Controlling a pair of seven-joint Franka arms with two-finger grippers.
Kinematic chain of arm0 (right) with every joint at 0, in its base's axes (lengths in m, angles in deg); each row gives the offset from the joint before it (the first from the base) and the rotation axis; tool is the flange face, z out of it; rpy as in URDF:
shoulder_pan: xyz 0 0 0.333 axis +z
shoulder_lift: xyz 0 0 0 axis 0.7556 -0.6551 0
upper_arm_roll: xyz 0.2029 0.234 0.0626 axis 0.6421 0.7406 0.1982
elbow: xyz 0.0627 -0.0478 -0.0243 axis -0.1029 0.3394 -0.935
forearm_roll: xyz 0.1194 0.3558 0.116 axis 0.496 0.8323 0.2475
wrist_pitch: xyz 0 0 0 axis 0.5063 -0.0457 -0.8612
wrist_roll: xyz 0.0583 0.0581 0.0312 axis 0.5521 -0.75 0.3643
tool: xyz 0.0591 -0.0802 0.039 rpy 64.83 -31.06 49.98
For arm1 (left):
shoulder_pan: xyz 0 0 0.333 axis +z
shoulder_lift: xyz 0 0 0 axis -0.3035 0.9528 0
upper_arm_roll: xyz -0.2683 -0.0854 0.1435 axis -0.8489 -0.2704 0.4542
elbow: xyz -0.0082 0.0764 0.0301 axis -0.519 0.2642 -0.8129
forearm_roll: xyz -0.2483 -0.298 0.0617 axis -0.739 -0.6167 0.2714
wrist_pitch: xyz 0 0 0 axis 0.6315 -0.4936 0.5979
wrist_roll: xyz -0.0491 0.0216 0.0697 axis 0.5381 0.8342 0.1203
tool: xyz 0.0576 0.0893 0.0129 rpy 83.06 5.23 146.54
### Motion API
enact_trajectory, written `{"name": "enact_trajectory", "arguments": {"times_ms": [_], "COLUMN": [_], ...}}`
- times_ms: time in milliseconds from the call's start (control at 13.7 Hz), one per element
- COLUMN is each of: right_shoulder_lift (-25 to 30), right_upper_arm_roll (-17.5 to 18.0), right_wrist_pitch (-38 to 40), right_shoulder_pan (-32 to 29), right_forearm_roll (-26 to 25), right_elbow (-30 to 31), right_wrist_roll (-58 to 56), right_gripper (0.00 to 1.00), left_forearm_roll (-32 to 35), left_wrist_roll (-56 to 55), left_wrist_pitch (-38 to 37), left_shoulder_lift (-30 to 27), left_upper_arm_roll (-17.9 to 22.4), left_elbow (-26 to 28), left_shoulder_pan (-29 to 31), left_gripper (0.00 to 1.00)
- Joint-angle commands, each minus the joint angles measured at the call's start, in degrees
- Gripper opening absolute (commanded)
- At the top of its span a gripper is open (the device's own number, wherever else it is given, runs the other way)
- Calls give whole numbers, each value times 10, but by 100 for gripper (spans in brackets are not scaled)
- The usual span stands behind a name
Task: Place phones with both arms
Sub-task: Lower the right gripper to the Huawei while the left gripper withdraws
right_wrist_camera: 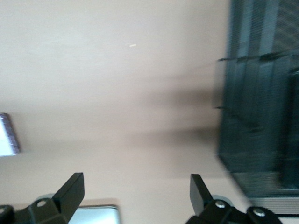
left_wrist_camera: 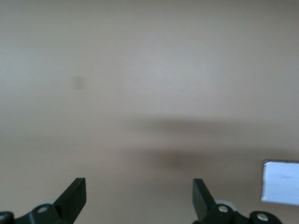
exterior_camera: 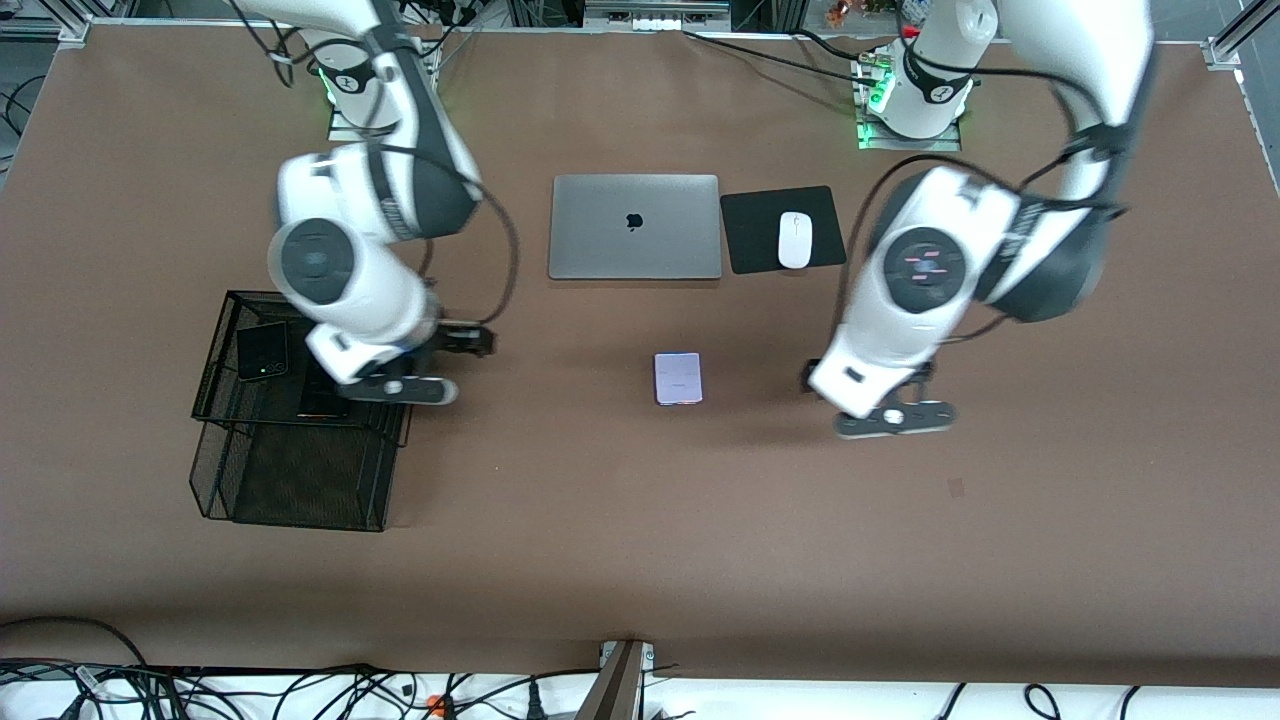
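While both arms hang above the brown desk (exterior_camera: 640,560), each claw is spread wide and holds nothing. The right claw (right_wrist_camera: 136,193) is up in the air over bare desk just beside the black wire-mesh tray (exterior_camera: 215,345), at the tray's edge toward the desk's middle; the right wrist view shows its two dark fingers (right_wrist_camera: 72,189) parted with only desk between them and the mesh wall (right_wrist_camera: 261,102) close by. In the tray, apart from this claw, lie the squarish black flip phone (exterior_camera: 262,350) and the long black slab (exterior_camera: 322,398), the slab partly hidden under the arm. The left claw (left_wrist_camera: 140,196) hovers over bare desk toward the left arm's end, its fingers (left_wrist_camera: 74,193) likewise apart. The pale lavender phone (exterior_camera: 678,378) lies flat on the desk between the two claws, touched by neither. Farther from the camera than that phone sit the closed silver laptop (exterior_camera: 635,227) and a white mouse (exterior_camera: 795,240) on a black pad (exterior_camera: 750,235).
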Motion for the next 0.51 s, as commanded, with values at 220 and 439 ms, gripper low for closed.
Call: {"name": "enact_trajectory", "arguments": {"times_ms": [220, 439], "right_shoulder_lift": [-87, -136], "right_upper_arm_roll": [25, 26], "right_wrist_pitch": [-44, -65], "right_shoulder_pan": [67, 83], "right_forearm_roll": [7, 9], "right_elbow": [-87, -139], "right_wrist_roll": [154, 191], "right_gripper": [100, 100], "left_forearm_roll": [-60, -108], "left_wrist_roll": [211, 301], "left_wrist_pitch": [-127, -132], "left_shoulder_lift": [-68, -129], "left_upper_arm_roll": [-5, 46], "left_elbow": [-37, -10], "left_shoulder_pan": [87, 99], "left_gripper": [100, 100]}}
